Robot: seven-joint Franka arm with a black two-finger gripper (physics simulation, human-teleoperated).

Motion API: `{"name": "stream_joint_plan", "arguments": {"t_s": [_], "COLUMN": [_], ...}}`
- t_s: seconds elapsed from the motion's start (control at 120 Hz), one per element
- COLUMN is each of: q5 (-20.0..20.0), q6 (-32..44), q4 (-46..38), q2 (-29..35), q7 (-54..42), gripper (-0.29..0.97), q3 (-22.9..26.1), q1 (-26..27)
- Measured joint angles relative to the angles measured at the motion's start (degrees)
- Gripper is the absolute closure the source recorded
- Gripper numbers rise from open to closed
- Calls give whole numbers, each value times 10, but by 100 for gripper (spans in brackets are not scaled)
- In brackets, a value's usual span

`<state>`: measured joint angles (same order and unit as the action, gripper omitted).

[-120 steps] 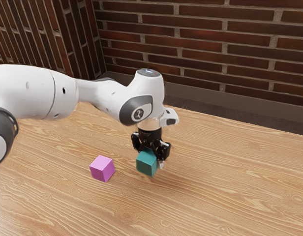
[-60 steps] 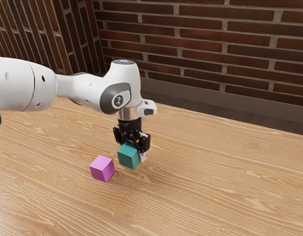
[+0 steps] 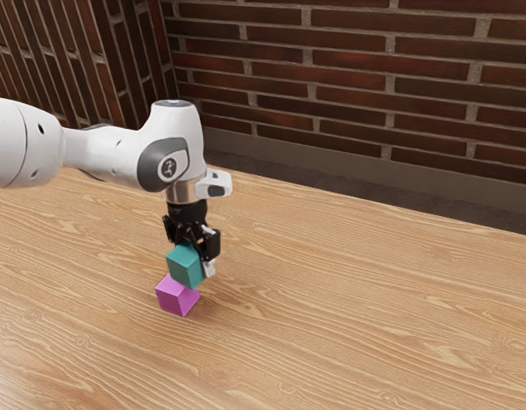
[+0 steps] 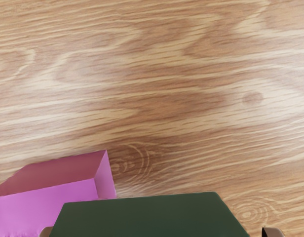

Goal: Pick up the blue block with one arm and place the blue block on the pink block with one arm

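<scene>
- Blue block (image 3: 186, 265) (looks more teal to me tbh) is off the table (image 3: 374, 299), pinched between both fingers of the gripper (image 3: 191, 256), so the grip is closed on it from two sides
- pickup part is done as far as I can see, the block hangs right over the pink block (image 3: 176, 296), which sits well in from the table's far edge by the brick wall (image 3: 374, 77)
- can't tell if the blue one's underside is touching the pink top or just a hair above it, they overlap in the exterior view
- wrist view shows the blue block (image 4: 142, 217) under the hand with the pink block (image 4: 53, 192) sticking out past one side, so my guess is the lineup is a bit off centre
- what's left: set it down square, let go, back the hand away; risk is it tips off if released with that overhang
- containers: none in play, both blocks are just out on the bare table top
</scene>
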<state>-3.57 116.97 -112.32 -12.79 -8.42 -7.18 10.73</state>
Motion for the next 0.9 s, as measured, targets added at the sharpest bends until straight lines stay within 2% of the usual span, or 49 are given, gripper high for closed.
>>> {"name": "stream_joint_plan", "arguments": {"t_s": [0.383, 0.683, 0.9], "q5": [0, 3, 4], "q6": [0, -2, -8], "q4": [-24, -25, -24], "q2": [19, 17, 19], "q7": [-63, -68, -58], "gripper": [35, 28, 30], "q3": [-22, -11, -11], "q1": [0, 7, 1]}}
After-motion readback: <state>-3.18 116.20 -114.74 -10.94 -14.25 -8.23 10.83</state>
